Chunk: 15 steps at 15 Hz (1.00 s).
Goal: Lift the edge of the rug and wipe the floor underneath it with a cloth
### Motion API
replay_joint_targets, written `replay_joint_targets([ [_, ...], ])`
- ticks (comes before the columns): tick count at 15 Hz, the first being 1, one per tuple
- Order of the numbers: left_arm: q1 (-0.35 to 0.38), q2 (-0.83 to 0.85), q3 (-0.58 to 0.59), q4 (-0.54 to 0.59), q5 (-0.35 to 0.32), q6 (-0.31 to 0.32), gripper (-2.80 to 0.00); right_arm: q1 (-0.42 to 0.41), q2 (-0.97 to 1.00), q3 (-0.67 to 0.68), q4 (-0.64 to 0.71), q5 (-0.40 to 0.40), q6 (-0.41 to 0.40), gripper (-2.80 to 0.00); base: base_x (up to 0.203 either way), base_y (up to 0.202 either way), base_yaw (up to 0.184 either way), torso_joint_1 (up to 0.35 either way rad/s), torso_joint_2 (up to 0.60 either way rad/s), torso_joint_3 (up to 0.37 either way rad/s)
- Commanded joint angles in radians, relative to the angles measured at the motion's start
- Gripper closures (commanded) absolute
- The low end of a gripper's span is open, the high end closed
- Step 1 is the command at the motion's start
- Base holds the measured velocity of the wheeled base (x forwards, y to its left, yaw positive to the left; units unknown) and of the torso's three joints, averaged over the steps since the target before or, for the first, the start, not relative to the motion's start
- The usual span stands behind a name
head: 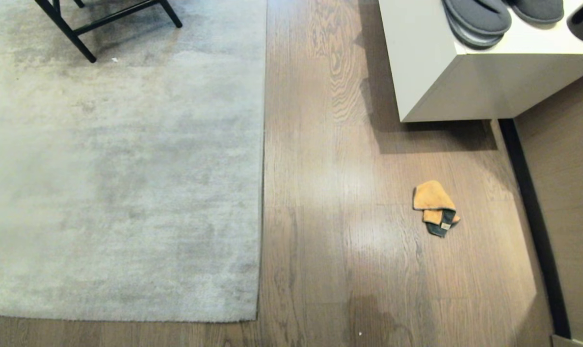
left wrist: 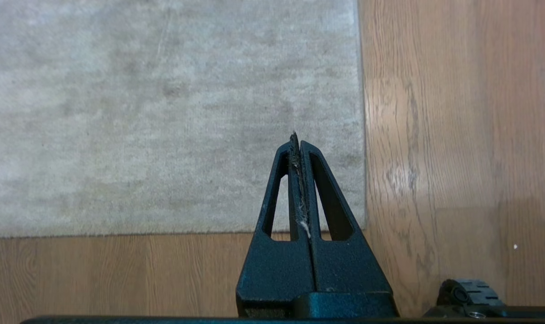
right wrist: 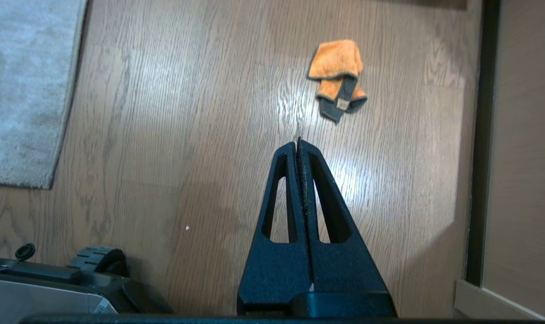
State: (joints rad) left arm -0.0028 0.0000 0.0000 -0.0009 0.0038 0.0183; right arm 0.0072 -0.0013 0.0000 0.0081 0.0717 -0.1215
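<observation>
Two end effectors hang above the floor [head: 330, 193], neither holding anything: the left end effector [left wrist: 296, 137] is clenched with its black fingers pressed flat together, a few pale fibres caught in the seam, and the right end effector [right wrist: 298, 141] is clenched the same way. Neither arm shows in the head view. Below the left end effector lies the rug edge [left wrist: 361, 135], a straight bound border running away from the tips just to one side of them and meeting a second border at a square corner [left wrist: 364, 227] back toward the wrist; the rug lies flat, its low mottled grey-beige pile looking soft and slightly streaked. Ahead of the right end effector, a short way beyond its tips and a little off their line, lies the cloth [right wrist: 338, 78], apart from the rug and not touched by anything. It is a fluffy orange piece, loosely folded over itself, with a dark grey edge and a small tag at the end nearer the tips; its long axis points roughly toward that end effector. The floor is wood-grain plank with dark grain lines and a pale sheen. A white cabinet [head: 436, 72] carrying grey slippers [head: 479, 19] is cut off by the frame, as are the black chair legs [head: 74, 29] on the rug.
</observation>
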Motion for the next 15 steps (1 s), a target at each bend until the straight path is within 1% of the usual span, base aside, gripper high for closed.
replay_joint_targets([
  [1,0.001,0.0,0.0,-0.001,0.001,0.001,0.0,0.0,0.001,0.0,-0.002,0.0,-0.001,0.0,0.0,0.0,0.0,0.005,-0.01,0.199],
  [15,0.0,0.0,0.0,-0.001,-0.002,0.0,0.0,0.0,0.001,0.0,0.0,0.0,-0.001,0.0,0.0,0.0,0.0,0.003,0.0,0.203],
])
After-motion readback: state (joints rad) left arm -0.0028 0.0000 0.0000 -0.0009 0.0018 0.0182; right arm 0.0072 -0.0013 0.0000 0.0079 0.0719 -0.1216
